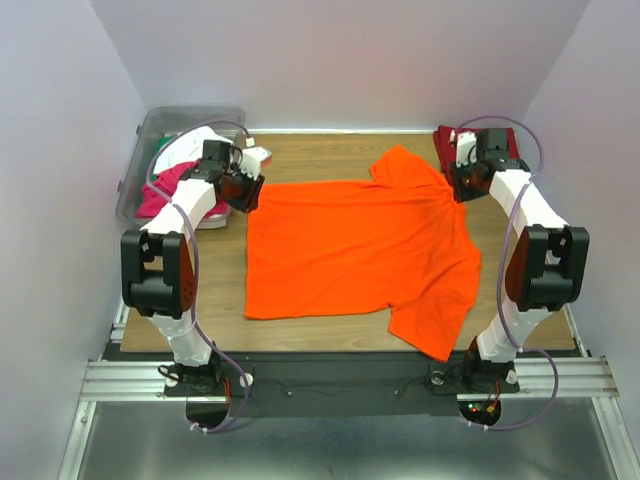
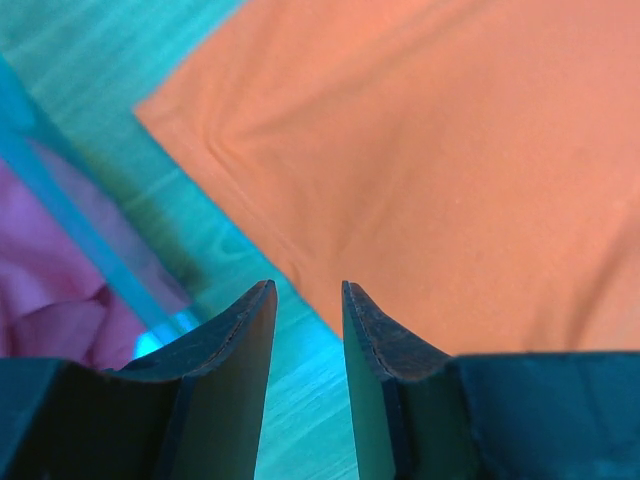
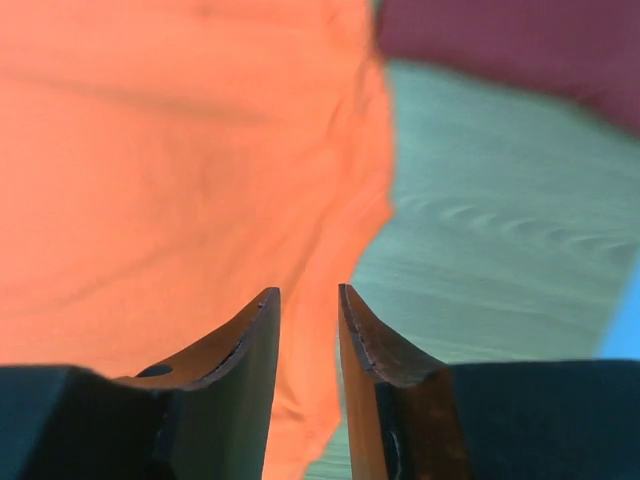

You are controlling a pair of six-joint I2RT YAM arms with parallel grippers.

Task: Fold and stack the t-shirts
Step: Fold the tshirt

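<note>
Orange t-shirt (image 1: 350, 245), soft and limp: I'd pinch its corners nearest the bench's far edge; left pincer (image 2: 308, 288) and right pincer (image 3: 307, 290) gape empty.

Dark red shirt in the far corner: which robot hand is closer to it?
Right. The right gripper is just beside the dark red shirt. The left gripper is across the table, past the orange shirt, by the clear bin.

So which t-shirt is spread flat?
The orange t-shirt, mid-table; the dark red t-shirt sits far right, the magenta t-shirt and white t-shirt heaped in the bin.
</note>
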